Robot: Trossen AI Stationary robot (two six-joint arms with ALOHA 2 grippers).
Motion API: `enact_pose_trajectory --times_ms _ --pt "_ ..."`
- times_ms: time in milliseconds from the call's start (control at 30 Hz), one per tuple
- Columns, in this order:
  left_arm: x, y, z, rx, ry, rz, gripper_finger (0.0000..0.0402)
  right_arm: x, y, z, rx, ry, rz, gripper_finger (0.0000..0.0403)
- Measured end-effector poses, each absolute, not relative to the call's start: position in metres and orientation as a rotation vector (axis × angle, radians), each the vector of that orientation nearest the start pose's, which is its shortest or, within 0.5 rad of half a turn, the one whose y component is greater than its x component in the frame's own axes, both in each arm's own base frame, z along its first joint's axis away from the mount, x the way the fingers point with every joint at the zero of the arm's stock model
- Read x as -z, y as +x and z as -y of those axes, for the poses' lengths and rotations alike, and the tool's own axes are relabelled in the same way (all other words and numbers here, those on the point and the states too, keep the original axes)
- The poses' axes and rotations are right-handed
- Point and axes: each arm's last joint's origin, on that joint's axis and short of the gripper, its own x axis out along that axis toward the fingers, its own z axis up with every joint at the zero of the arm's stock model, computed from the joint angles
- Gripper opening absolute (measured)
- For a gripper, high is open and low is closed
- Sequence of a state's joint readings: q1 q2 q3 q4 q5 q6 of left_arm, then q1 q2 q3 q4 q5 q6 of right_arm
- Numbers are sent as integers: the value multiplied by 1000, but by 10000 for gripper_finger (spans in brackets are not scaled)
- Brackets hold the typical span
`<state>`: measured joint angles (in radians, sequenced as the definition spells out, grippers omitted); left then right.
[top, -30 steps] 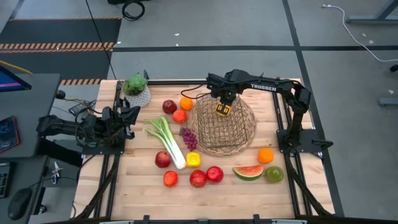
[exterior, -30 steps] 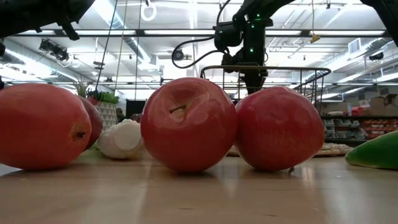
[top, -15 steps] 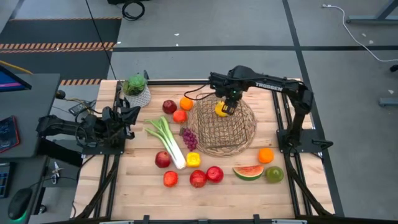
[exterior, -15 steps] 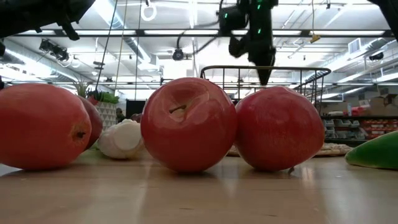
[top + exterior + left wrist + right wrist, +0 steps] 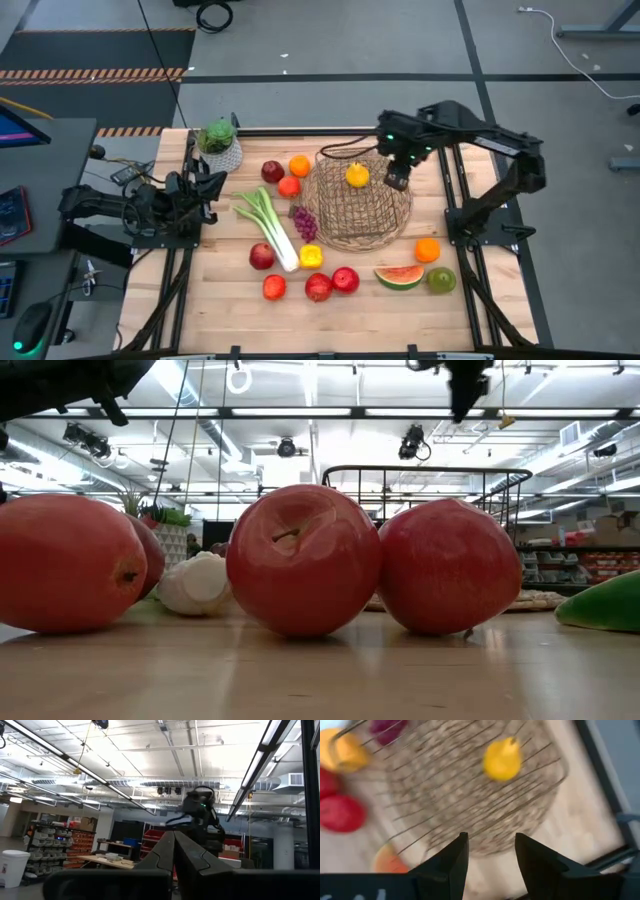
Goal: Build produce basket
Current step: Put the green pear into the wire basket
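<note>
The wire basket (image 5: 362, 208) stands right of the table's middle. One yellow fruit (image 5: 357, 176) lies inside it near the far rim, and it shows through the wires in the right wrist view as the yellow fruit (image 5: 503, 759). My right gripper (image 5: 398, 178) hangs open and empty above the basket's far right rim; in the low view my right gripper (image 5: 465, 390) is high up. The other produce lies on the table: a leek (image 5: 268, 228), grapes (image 5: 304, 222), red apples (image 5: 318, 287), oranges (image 5: 428, 250) and a watermelon slice (image 5: 399, 277). My left gripper (image 5: 205, 190) is shut and parked at the left edge.
A white pot with a green plant (image 5: 220, 145) stands at the far left corner. A yellow pepper (image 5: 311, 257) and a green fruit (image 5: 442, 280) lie near the front. Three large red fruits (image 5: 300, 558) fill the low view. Black frame posts run along both table sides.
My right gripper has let go of the yellow fruit, which now lies in the basket near its far rim. The gripper has risen well above the basket and moved toward the table's right edge. The left arm has kept still.
</note>
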<state>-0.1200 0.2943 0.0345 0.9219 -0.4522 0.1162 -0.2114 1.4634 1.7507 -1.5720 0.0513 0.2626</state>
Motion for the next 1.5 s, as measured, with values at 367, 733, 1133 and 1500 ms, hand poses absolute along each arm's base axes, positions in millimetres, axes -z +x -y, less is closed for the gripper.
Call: enact_pose_trajectory --times_ms 367,733,1133,1500 --pt "-232 95 -1 -358 -75 611 12 -356 182 -6 308 489 -1399 173" --pt "-234 93 -3 -433 -22 616 13 -315 179 -62 372 481 -1593 180" --pt "-236 91 -3 -449 13 635 17 -294 183 -114 454 565 -1789 183" --pt "-236 91 -3 -447 8 636 12 -261 204 -144 461 518 -1883 184"
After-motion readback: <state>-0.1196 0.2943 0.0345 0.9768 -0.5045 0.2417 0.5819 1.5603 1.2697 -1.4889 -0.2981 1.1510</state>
